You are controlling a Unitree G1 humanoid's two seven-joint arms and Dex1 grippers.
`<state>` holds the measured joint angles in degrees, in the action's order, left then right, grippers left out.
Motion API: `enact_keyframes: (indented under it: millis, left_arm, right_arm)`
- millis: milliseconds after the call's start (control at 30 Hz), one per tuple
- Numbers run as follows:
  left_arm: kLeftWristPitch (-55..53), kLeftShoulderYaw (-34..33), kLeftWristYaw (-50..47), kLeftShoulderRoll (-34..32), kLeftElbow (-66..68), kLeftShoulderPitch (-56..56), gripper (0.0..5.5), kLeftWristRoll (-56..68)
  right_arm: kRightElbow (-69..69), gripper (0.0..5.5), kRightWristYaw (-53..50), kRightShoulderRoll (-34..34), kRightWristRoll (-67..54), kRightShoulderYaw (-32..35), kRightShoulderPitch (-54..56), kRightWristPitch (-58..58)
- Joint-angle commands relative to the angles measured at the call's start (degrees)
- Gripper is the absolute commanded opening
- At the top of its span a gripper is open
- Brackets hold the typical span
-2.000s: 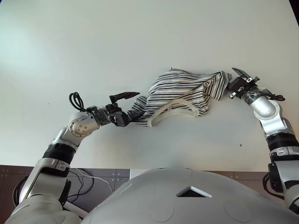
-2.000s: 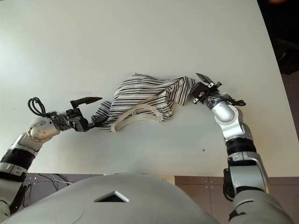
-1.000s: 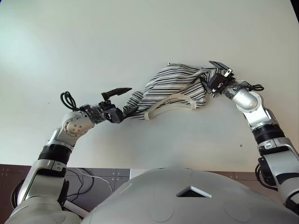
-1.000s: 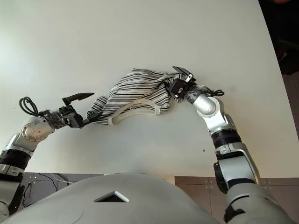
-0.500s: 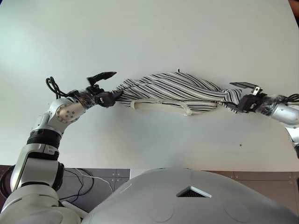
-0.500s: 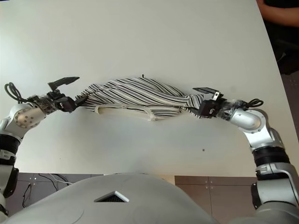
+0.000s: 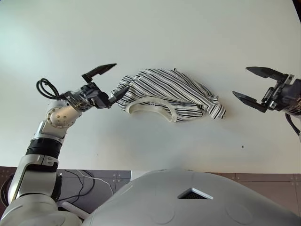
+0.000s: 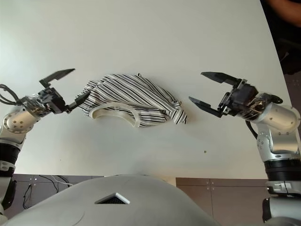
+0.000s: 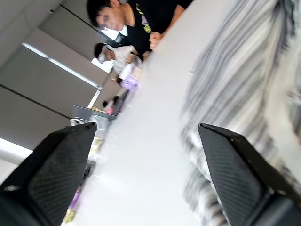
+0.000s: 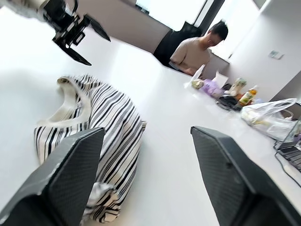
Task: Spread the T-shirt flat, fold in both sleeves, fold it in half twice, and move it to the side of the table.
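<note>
The left gripper (image 7: 121,76) is spread wide, its nearer finger at the left edge of the black-and-white striped cotton T-shirt (image 7: 164,89). The shirt lies bunched mid white tabletop (image 7: 150,28), its sleeves lost in folds. Right of it, apart, the right gripper (image 7: 240,81) is spread too.

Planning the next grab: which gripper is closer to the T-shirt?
The left gripper: its lower fingertip is at the T-shirt, while the right gripper hangs apart.

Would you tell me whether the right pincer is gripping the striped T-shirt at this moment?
No, the right pincer hangs open beside the striped T-shirt, with bare table between them.
</note>
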<state>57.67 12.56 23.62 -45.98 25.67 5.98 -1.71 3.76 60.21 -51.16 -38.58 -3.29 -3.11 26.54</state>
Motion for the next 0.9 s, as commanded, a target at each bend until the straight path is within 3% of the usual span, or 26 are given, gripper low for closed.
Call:
enact_keyframes:
  millis: [33, 133, 267, 467, 567, 733, 900]
  left_arm:
    - [-2.13, -0.69, 2.44, 0.74, -11.53, -2.52, 4.02, 6.18]
    - [-4.61, 1.05, 4.28, 2.96, -17.63, -2.23, 4.02, 3.78]
    - [-7.61, 6.89, 3.52, 10.12, -14.26, 2.07, 4.02, -14.77]
    - [-11.57, 13.83, -8.33, 21.91, -1.78, 11.20, 4.02, -35.91]
    - [-14.02, 15.61, -13.58, 27.42, 1.48, 14.23, 4.02, -39.12]
    - [-13.74, 18.21, -13.27, 27.31, 4.52, 14.91, 4.02, -39.61]
    - [-12.09, 21.82, -7.36, 21.85, 4.98, 11.38, 4.02, -39.30]
  right_arm:
    - [-4.59, 3.35, -5.26, 6.80, 9.20, -3.77, 6.65, -5.25]
    - [-1.40, 3.35, -11.10, 13.61, 21.65, -7.78, 13.93, -6.64]
    - [13.75, 3.35, -19.72, 21.07, 39.86, -13.91, 24.56, -5.35]
    - [33.36, 3.35, -24.84, 24.89, 52.58, -19.10, 31.34, -1.06]
    - [40.44, 3.35, -25.67, 24.85, 56.47, -20.84, 32.74, 1.55]
    - [49.11, 3.35, -28.54, 25.76, 60.91, -23.38, 34.86, 4.08]
    - [57.01, 3.35, -36.02, 26.65, 65.99, -25.68, 40.19, 3.92]
